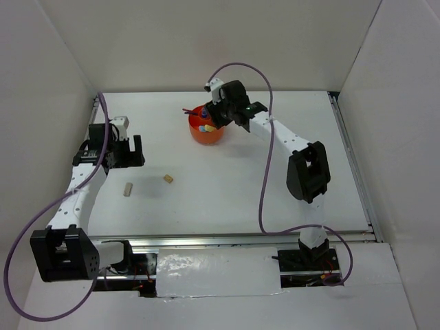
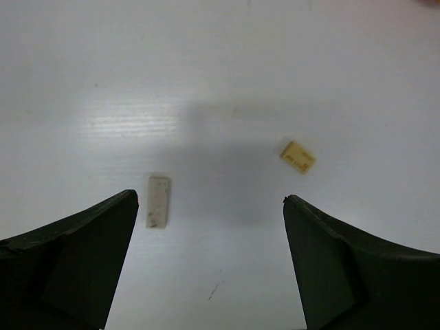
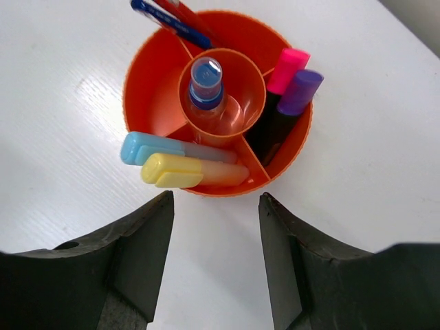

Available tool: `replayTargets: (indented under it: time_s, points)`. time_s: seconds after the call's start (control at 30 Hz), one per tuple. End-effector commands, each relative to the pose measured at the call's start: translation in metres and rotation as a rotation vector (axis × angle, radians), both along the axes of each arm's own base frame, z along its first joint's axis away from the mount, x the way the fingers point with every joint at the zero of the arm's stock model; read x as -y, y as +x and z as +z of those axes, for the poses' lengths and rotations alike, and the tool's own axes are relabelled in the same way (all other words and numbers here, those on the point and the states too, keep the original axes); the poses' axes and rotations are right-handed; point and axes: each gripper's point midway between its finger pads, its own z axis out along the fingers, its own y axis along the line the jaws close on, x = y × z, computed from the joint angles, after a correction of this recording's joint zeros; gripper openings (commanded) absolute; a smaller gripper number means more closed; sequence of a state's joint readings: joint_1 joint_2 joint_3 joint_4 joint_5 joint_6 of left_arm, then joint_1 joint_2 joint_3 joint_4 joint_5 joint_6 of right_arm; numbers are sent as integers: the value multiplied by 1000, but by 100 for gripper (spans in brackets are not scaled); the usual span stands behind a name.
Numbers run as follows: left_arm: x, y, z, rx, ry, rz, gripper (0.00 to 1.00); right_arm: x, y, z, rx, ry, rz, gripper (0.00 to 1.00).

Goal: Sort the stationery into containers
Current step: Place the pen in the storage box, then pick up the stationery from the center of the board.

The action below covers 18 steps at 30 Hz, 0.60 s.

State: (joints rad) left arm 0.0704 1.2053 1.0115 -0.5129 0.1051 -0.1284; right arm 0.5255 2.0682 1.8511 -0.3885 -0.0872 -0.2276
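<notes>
One tan eraser (image 2: pixel 298 157) on open worktop (image 2: pixel 220 69) — markings unreadable; left gripper (image 2: pixel 209 199) spread above, right gripper (image 3: pixel 216 197) spread over orange pot (image 3: pixel 141 79).

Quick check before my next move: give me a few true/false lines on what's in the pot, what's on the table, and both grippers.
1. The blue-capped bottle stands in the central tube of the orange pot. True.
2. The pink highlighter and purple marker share one compartment. True.
3. The pale eraser and the tan eraser are in the pot. False: both lie on the table, below the left gripper.
4. The right gripper holds the yellow stick. False: its jaws are apart and empty, and the stick rests in a pot compartment beside the blue strip.
5. The left gripper is shut. False: it is wide open.
</notes>
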Motion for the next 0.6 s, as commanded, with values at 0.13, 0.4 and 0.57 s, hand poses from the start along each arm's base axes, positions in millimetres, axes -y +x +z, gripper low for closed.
replayTargets:
  time_s: [0.13, 0.4, 0.57]
  points:
    - [-37, -35, -43, -266, 112, 46, 98, 6, -19, 102, 104, 160, 2, 60]
    - [-57, -50, -112, -556, 145, 90, 71, 20, -40, 123, 123, 192, -5, 60]
    - [-62, -45, -135, -616, 130, 103, 64, 26, -49, 123, 109, 200, -3, 60]
